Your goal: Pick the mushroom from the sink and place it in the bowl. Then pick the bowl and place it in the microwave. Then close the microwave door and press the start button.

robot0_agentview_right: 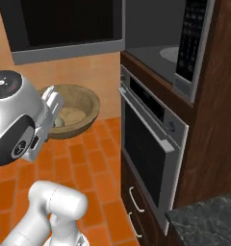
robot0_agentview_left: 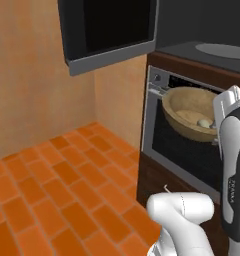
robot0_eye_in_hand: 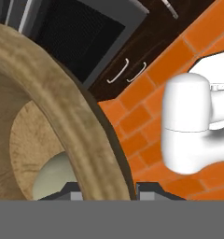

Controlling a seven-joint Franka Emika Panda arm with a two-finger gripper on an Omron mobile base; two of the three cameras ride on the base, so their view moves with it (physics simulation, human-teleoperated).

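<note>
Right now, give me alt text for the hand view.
The pincer is shut on the rim of the wooden bowl, one fingertip on each side, with the mushroom inside. Beyond lie orange floor tiles and dark drawers.

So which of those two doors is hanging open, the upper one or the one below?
The upper one: the microwave door is swung out toward the room, baring the turntable. The steel oven's door below sits shut, flush in its cabinet.
</note>
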